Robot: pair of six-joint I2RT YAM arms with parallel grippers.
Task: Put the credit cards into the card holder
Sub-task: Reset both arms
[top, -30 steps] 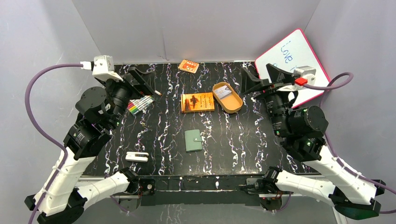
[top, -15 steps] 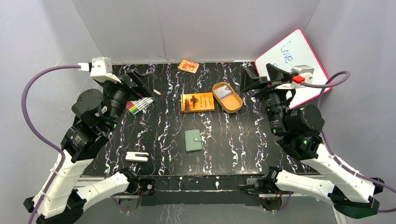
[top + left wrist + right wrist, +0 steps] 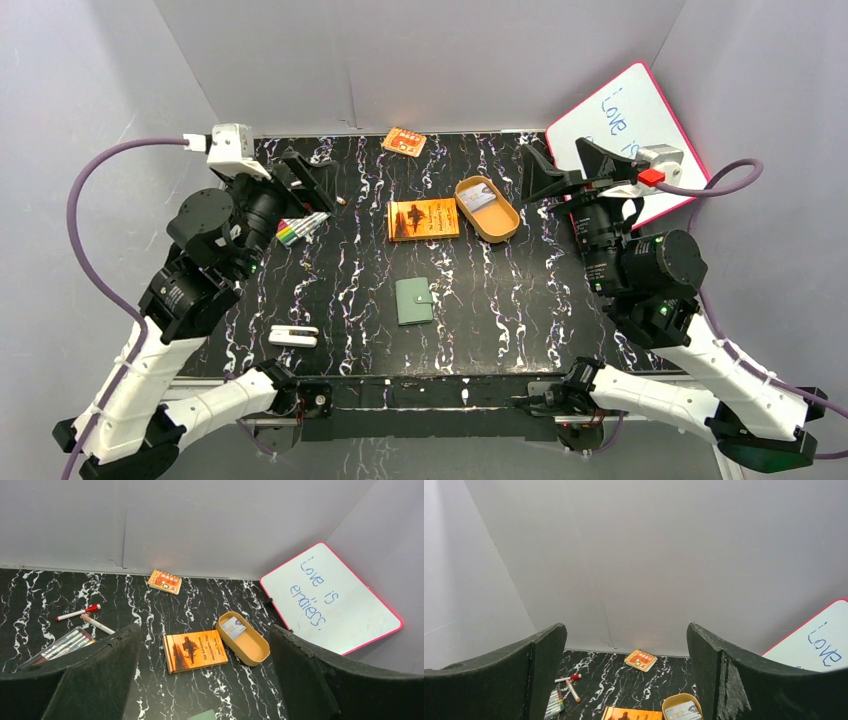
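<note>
The card holder (image 3: 414, 301) is a closed grey-green wallet lying flat at the table's middle front; only its corner shows in the left wrist view (image 3: 202, 715). A silver credit card (image 3: 479, 199) lies inside the tan oval tin (image 3: 500, 222), and shows in the left wrist view (image 3: 233, 627) and the right wrist view (image 3: 683, 711). My left gripper (image 3: 305, 180) is open and empty, raised over the back left. My right gripper (image 3: 562, 168) is open and empty, raised at the back right beside the tin. Both are well away from the card holder.
An orange book (image 3: 423, 219) lies left of the tin. A small orange packet (image 3: 403, 141) sits at the back edge. Coloured markers (image 3: 300, 228) lie under my left gripper. A whiteboard (image 3: 625, 130) leans at the back right. A white object (image 3: 294, 336) lies front left.
Both arms have shifted slightly; the left wrist has swung a little to the right. Both grippers stay open. Nothing on the table has moved.
</note>
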